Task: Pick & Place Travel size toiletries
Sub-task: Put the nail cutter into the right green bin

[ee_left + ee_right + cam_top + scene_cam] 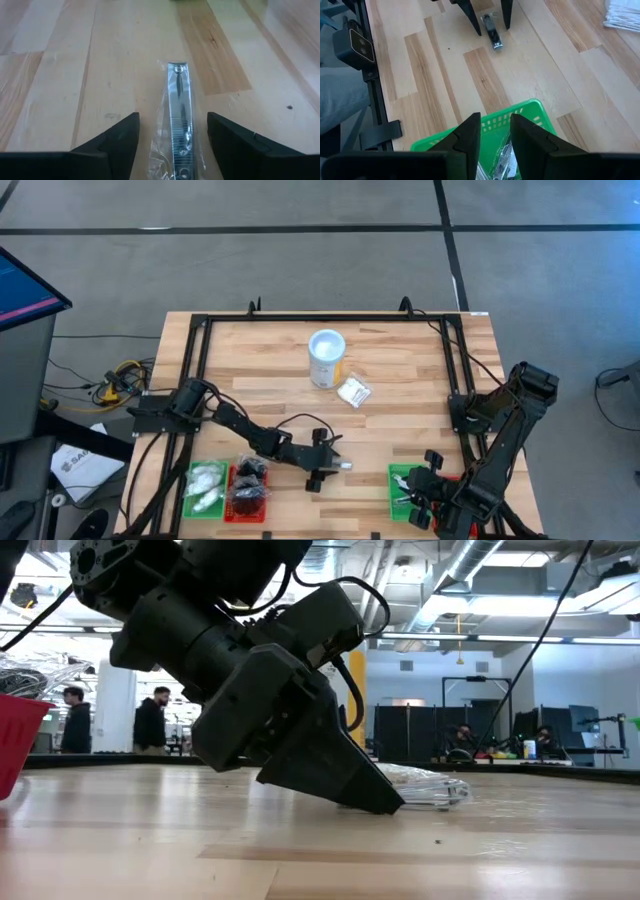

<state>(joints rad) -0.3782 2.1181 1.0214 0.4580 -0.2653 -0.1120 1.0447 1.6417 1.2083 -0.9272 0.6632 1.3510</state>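
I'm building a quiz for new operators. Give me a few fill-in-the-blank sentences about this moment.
1. The left gripper has its fingers on either side of a clear-wrapped metal ____.
2. The nail clipper lies flat on the ____ table.
3. The right gripper hovers over a ____ tray.
4. The white tub stands beside a wrapped white ____.

Missing words: nail clipper; wooden; green; packet

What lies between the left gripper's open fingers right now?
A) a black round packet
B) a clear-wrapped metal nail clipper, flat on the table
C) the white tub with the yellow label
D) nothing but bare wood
B: the left wrist view shows the wrapped nail clipper lying on the wooden table, with the left gripper open, a finger on each side of it and apart from it.
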